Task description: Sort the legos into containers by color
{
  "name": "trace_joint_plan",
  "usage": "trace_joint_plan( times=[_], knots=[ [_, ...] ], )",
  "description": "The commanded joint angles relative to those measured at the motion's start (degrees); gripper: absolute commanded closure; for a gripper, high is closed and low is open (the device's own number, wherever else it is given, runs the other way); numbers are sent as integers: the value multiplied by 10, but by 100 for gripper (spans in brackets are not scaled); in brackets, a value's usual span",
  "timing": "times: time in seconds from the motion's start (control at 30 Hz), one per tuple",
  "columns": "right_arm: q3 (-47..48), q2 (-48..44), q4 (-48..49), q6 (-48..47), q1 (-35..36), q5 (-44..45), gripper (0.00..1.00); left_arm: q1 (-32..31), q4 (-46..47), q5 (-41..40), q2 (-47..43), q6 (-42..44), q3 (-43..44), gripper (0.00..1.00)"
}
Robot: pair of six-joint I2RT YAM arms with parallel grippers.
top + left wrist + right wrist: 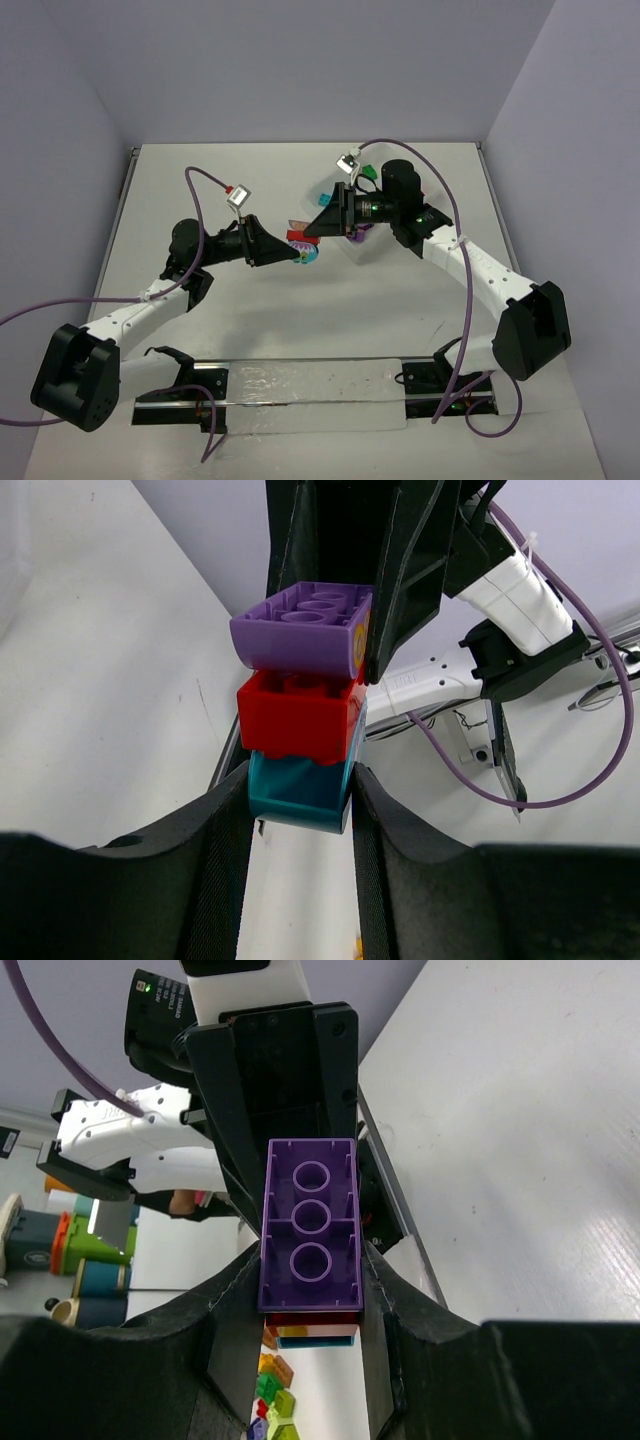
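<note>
From above: meets pincer to pincer over the middle of the counter [300, 330], slightly toward the far edge, with the clump of legos [303, 246] hanging between left pincer [293, 253] and right pincer [312, 231], clear of the surface. Reads as a pull-apart step. Keep both grips firm, draw the arms straight apart along the stud line or peel with a slight tilt, and avoid jerking so that no brick flies off.

From the left wrist: closes narrowly on the teal brick [300, 795] at the bottom of the stack, pads flat on its two sides. Shows the red brick [300, 715] pressed on above it and the purple brick [300, 630] on top, clamped by the right pincer's fingers [405, 580].

From the right wrist: grips the purple brick by its long sides, jaws narrow, hollow underside toward the lens. Leaves only slivers of red and teal beyond. Expect the red brick to go with one half, so plan a second split. Glimpses loose bricks [270, 1390] below; cannot tell whether inside a container.
</note>
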Motion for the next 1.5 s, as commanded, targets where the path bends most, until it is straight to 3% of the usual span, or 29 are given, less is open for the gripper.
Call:
trace_joint_plan(
  times=[0.0, 0.17, 0.4, 0.47, 0.63, 0.77, 0.9, 1.47],
  knots=[
    [25, 3, 38, 43, -2, 29, 100, -5, 27, -7, -3, 21, -9, 100],
    [31, 14, 82, 108, -25, 45, 100, -5, 16, -16, -8, 28, -17, 100],
    [31, 17, 87, 131, -47, 68, 100, -5, 5, -25, -5, 35, -16, 100],
    [31, 9, 61, 123, -57, 84, 100, -5, -11, -32, -2, 43, -8, 100],
    [38, -74, -74, 23, -102, 216, 100, -5, -158, -102, 16, 101, 50, 100],
    [34, -152, -167, -52, -145, 361, 100, -5, -250, -171, 91, 115, 150, 100],
    [24, -214, -216, -87, -158, 420, 100, -6, -323, -236, 207, 105, 274, 100],
    [-16, -285, -272, -119, -158, 438, 100, -64, -553, -453, 526, 148, 684, 100]
  ],
)
